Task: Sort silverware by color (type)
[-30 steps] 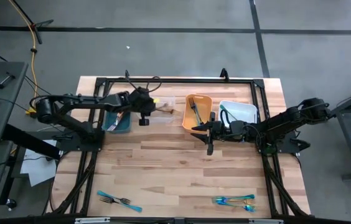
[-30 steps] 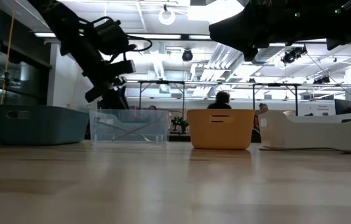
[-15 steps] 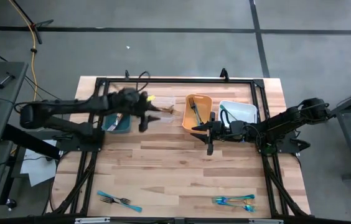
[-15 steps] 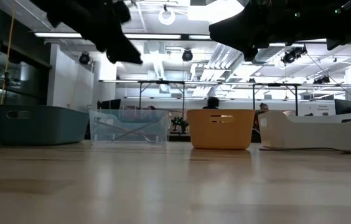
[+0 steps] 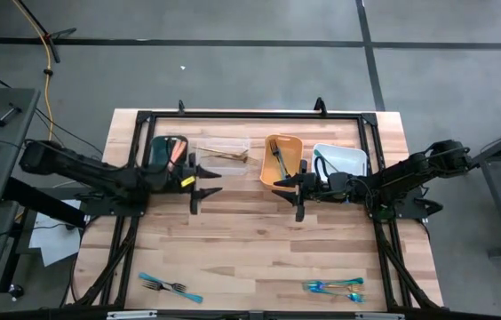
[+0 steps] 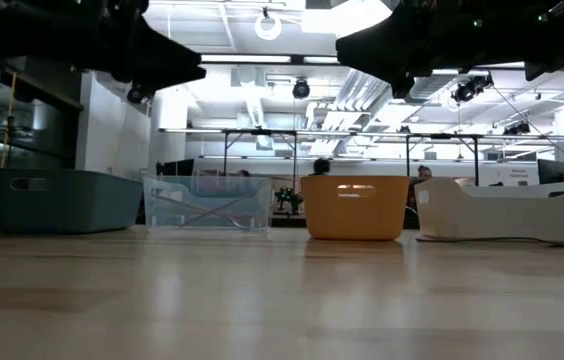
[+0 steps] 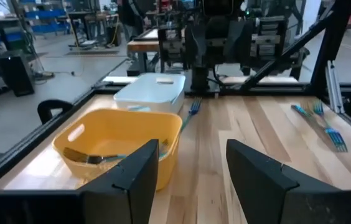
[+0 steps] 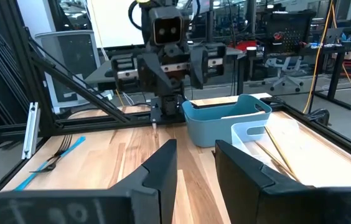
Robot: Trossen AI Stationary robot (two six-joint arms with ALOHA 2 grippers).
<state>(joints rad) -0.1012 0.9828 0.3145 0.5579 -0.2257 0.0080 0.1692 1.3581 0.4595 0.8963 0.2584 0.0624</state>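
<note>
The silverware not in bins lies near the table's front edge: teal-handled forks (image 5: pixel 170 286) at the left and a teal and gold cluster (image 5: pixel 335 285) at the right. More lies inside the bins: gold pieces (image 5: pixel 226 156) in the clear bin (image 5: pixel 224 145) and a dark fork (image 5: pixel 275 158) in the orange bin (image 5: pixel 282 169). My left gripper (image 5: pixel 199 185) hovers open and level in front of the clear bin, holding nothing. My right gripper (image 5: pixel 297 191) hovers open in front of the orange bin, nothing between its fingers (image 8: pixel 163 168).
Four bins stand in a row along the far side: teal, clear, orange and white (image 5: pixel 339 160). A black frame (image 5: pixel 250 116) runs round the table's edges. Bare wood lies between the two grippers and down to the forks at the front.
My left gripper has drawn back from above the clear bin toward the table's left and near side. It has tipped up from pointing down to level. My right gripper has kept still.
</note>
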